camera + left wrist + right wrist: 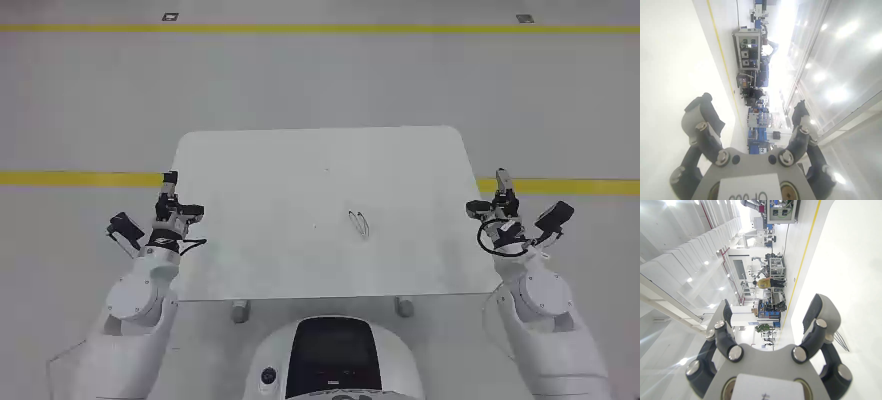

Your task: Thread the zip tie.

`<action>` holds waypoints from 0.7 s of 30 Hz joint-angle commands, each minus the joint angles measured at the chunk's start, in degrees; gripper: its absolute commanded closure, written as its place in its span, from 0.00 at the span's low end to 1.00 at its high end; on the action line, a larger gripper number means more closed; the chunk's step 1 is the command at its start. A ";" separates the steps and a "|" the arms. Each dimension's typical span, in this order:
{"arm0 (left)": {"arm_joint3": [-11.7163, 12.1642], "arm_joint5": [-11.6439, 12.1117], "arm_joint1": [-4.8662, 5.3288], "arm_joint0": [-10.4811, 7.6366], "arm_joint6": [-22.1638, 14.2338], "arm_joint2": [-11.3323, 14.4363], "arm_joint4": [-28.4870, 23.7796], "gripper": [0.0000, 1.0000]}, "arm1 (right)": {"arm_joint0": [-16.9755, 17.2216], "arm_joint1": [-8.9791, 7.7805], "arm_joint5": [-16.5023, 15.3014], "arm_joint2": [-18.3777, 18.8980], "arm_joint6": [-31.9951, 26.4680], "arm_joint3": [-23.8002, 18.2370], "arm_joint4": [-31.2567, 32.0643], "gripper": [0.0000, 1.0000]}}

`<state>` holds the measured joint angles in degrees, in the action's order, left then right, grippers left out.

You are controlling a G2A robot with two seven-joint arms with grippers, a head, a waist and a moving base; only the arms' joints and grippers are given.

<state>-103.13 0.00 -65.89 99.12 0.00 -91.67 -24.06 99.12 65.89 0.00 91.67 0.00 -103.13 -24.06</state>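
Left gripper (753,102) and right gripper (770,300) — both spread wide, empty — hover at the left and right edges of the table (300,180). The zip tie (358,223) lies between them, right of centre; a low pinch near one end, tail left free, should serve best.

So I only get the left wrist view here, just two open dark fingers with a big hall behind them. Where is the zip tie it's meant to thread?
Observer: The thin, dark plastic zip tie lies bent like a narrow hairpin on the white rectangular table, a little right of the middle.
Operator: Is my arm anywhere near it?
Observer: No. The left gripper is by the table's left edge, well apart from the tie.
Operator: And the other arm?
Observer: The right gripper is by the right edge, open and empty.
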 commanded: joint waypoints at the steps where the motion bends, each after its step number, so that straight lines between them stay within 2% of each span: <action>1: 0.00 0.00 0.00 0.00 0.00 0.00 0.00 0.00 | 0.00 0.00 0.00 0.00 0.00 0.00 0.00 0.22; 2: 0.00 0.00 0.00 0.00 0.00 0.00 0.00 0.22 | 0.00 0.00 0.00 0.00 0.00 0.00 0.00 0.22; 3: 0.00 0.00 0.00 0.00 0.00 0.00 0.00 0.22 | 0.00 0.00 0.00 0.00 0.00 0.00 0.00 0.22; 4: 0.00 0.00 0.00 0.00 0.00 0.00 0.00 0.22 | 0.00 0.00 0.00 0.00 0.00 0.00 0.00 0.00; 5: 0.00 0.00 0.00 0.00 0.00 0.00 0.00 0.22 | 0.00 0.00 0.00 0.00 0.00 0.00 0.00 0.22; 6: 0.00 0.00 0.00 0.00 0.00 0.00 0.00 0.00 | 0.00 0.00 0.00 0.00 0.00 0.00 0.00 0.00; 9: 0.00 0.00 0.00 0.00 0.00 0.00 0.00 0.00 | -1.04 -0.14 0.14 -1.42 -1.19 -1.81 6.07 0.00; 15: 0.00 0.00 0.00 0.00 0.00 0.00 0.00 0.00 | -4.12 0.14 3.60 -6.24 -2.23 -3.19 14.04 0.00; 19: 0.00 0.00 0.00 0.00 0.00 0.00 0.00 0.00 | -6.71 0.64 4.60 -10.70 -2.70 -2.54 17.00 0.00; 21: 0.00 0.00 0.00 0.00 0.00 0.00 0.00 0.00 | -6.71 0.64 4.60 -10.70 -2.70 -2.54 17.00 0.00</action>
<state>-103.13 0.00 -65.89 99.12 0.00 -91.67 -24.06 92.38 66.54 4.64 80.88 -2.70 -105.67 -6.98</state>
